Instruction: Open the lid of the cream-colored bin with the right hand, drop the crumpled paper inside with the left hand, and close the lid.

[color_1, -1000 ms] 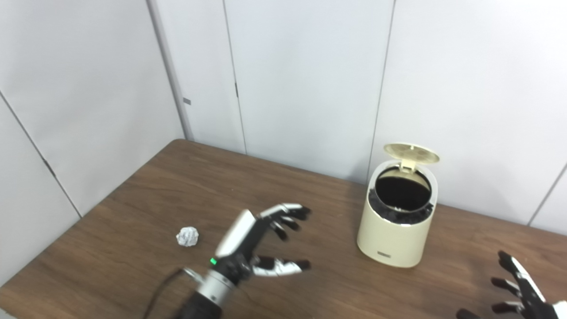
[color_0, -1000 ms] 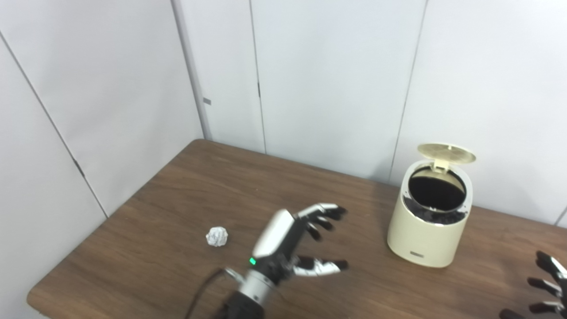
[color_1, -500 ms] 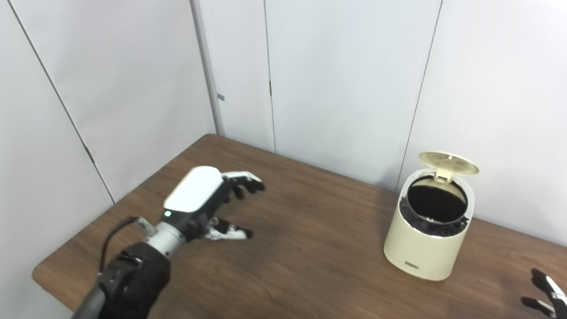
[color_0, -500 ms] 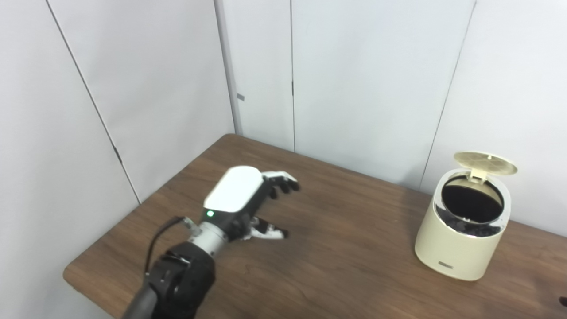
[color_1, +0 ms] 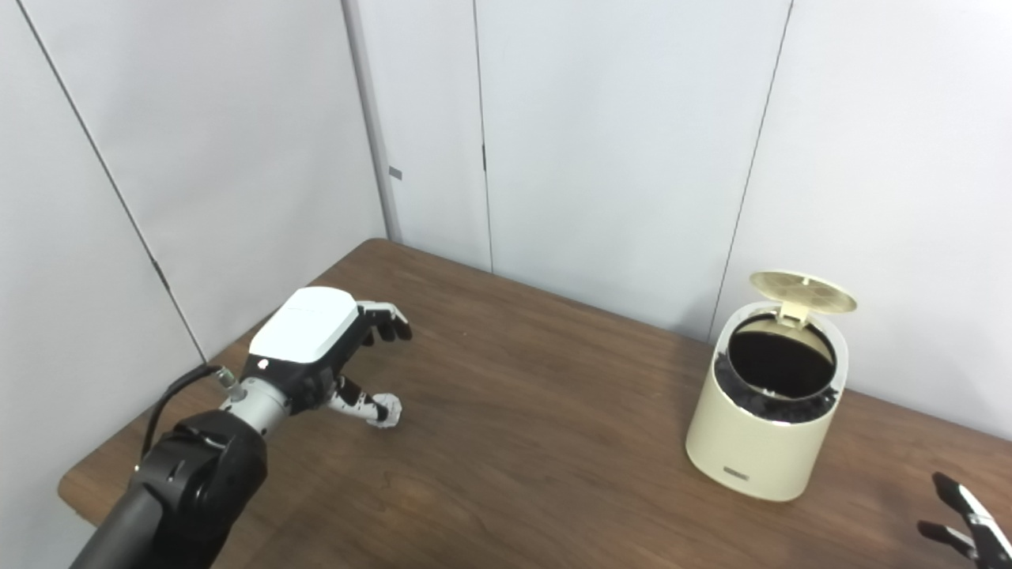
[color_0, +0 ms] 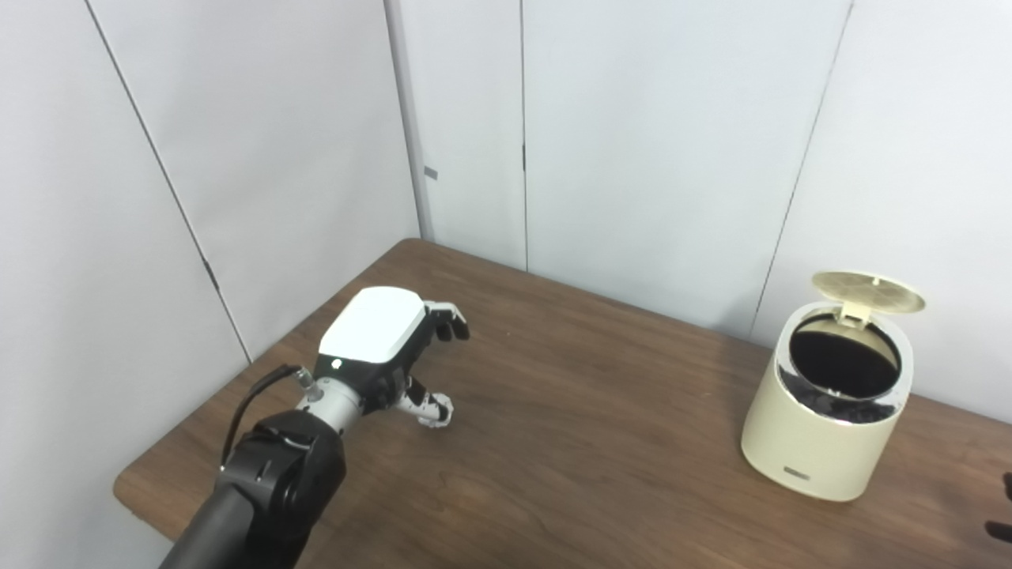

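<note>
Under the left hand [color_0: 387,356], the crumpled paper is hidden; whether its curled fingers [color_0: 447,318] grasp it cannot be told. Being light and soft, it is best pinched gently around its middle.

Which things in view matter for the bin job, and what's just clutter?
Job:
- cream-colored bin, lid up
- left hand, curled down over the table
- crumpled paper, probably the white bit at its thumb
- right hand, only fingertips in view

Not part of it:
- table
- wall panels
- wrist cable

Bare test room, plain white wall panels [color_0: 648,142], wooden table [color_0: 601,442]
</note>
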